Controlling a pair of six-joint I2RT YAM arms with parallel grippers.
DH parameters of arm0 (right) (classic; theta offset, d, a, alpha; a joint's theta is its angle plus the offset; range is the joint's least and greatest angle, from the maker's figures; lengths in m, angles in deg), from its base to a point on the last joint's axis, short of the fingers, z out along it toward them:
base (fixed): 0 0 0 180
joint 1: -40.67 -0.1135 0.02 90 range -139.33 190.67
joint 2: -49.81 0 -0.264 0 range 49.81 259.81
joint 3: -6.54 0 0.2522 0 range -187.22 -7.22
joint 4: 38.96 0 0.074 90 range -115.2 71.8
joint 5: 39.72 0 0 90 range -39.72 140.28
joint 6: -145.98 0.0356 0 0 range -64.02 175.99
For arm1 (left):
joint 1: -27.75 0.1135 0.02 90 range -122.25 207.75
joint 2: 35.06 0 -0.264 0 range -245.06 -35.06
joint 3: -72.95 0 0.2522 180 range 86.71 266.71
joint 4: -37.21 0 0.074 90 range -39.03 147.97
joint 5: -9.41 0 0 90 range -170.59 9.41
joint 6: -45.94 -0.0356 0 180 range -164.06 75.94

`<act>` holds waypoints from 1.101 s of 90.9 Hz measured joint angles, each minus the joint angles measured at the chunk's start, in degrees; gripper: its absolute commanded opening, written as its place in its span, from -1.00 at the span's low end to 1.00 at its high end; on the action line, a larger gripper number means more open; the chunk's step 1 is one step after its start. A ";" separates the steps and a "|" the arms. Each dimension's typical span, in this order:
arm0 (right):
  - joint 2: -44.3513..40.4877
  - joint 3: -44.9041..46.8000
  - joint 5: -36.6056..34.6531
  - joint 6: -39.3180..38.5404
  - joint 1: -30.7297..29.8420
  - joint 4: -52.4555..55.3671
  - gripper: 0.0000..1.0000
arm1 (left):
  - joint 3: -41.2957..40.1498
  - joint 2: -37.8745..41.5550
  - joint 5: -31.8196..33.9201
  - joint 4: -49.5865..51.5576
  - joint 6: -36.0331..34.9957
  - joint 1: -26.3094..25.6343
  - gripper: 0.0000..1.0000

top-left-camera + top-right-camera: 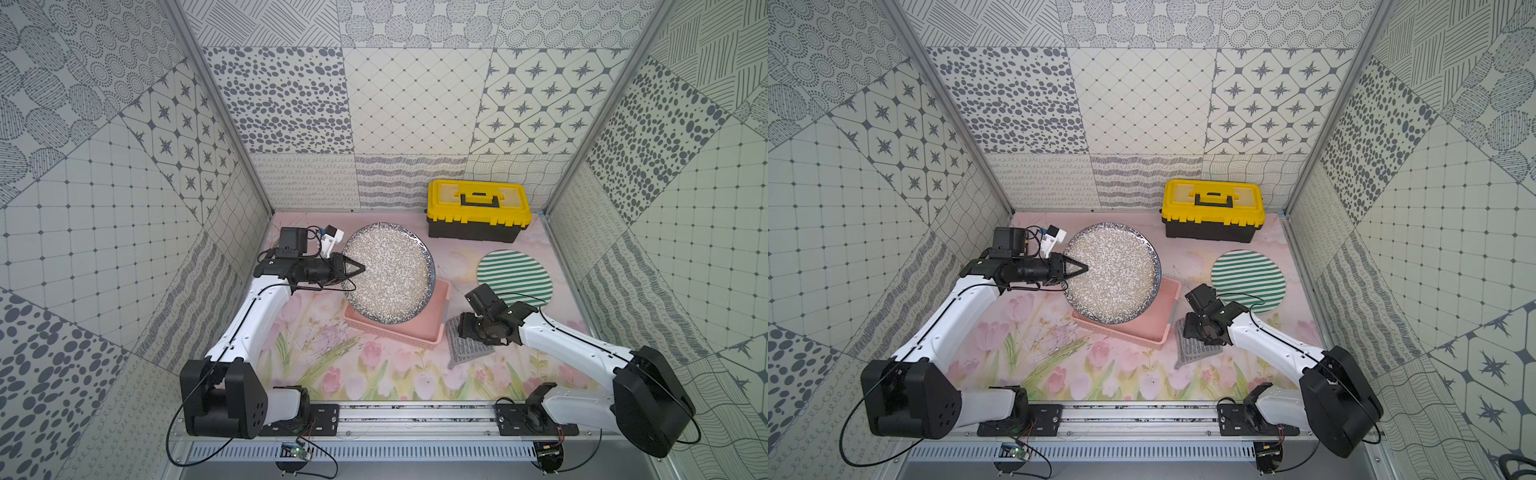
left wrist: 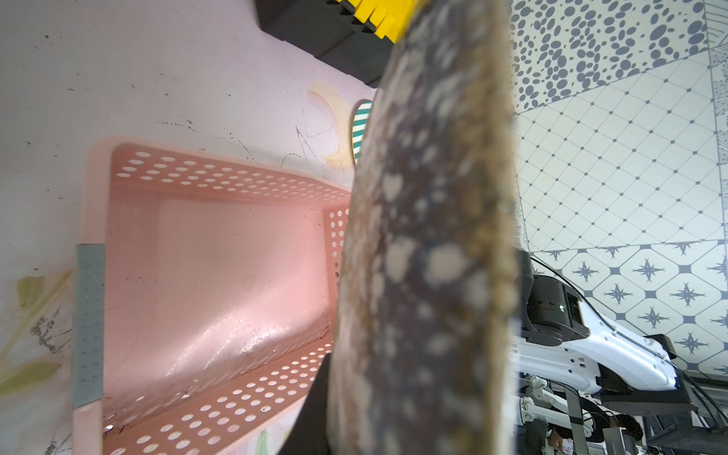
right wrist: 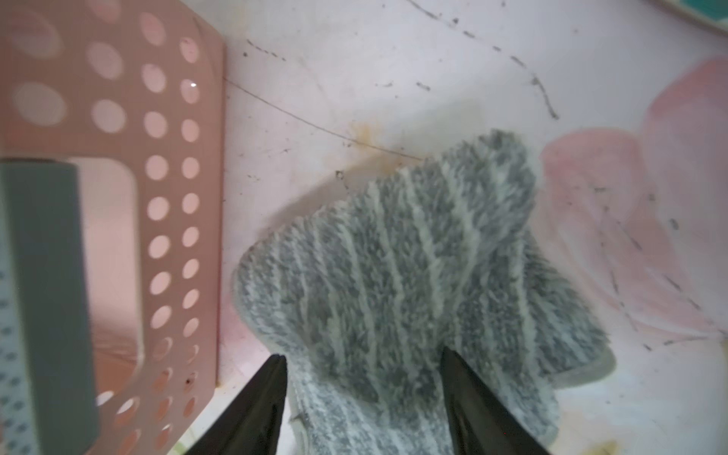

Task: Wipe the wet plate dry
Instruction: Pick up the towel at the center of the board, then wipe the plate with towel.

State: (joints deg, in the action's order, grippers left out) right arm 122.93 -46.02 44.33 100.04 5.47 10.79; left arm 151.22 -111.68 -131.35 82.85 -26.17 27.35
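The speckled plate (image 1: 390, 274) (image 1: 1113, 272) is held up, tilted, over the pink basket (image 1: 419, 332). My left gripper (image 1: 361, 269) (image 1: 1084, 268) is shut on its left rim. The left wrist view shows the plate's dark mottled underside (image 2: 425, 236) close up, with one black finger (image 2: 311, 405) against it. A grey striped cloth (image 3: 413, 256) (image 1: 465, 353) lies crumpled on the table right of the basket. My right gripper (image 3: 360, 356) (image 1: 465, 332) stands open directly over it. Its two fingertips straddle the cloth's near part, and the cloth rests on the table.
A yellow and black toolbox (image 1: 478, 210) stands at the back right. A round green-striped mat (image 1: 515, 272) lies flat behind the right arm. The basket's perforated wall (image 3: 169, 157) is close beside the cloth. Patterned walls close in three sides.
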 measured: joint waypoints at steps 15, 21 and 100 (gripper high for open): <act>5.01 -0.02 -2.99 0.20 -0.11 -0.52 0.20 | -0.31 0.00 0.00 -0.35 0.50 0.00 -1.00; 7.41 -0.57 -3.58 -0.04 -0.28 -0.79 -0.06 | -0.48 0.00 0.00 -0.72 0.55 0.00 -1.00; -12.87 -20.81 -5.68 -16.59 -1.86 -7.26 -1.00 | -1.14 0.50 -1.33 0.90 -3.52 0.00 -1.00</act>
State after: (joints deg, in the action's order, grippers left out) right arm 110.06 -66.83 38.64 83.45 3.61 3.53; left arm 150.08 -111.17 -132.68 83.74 -29.69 27.35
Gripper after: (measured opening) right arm 0.095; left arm 0.200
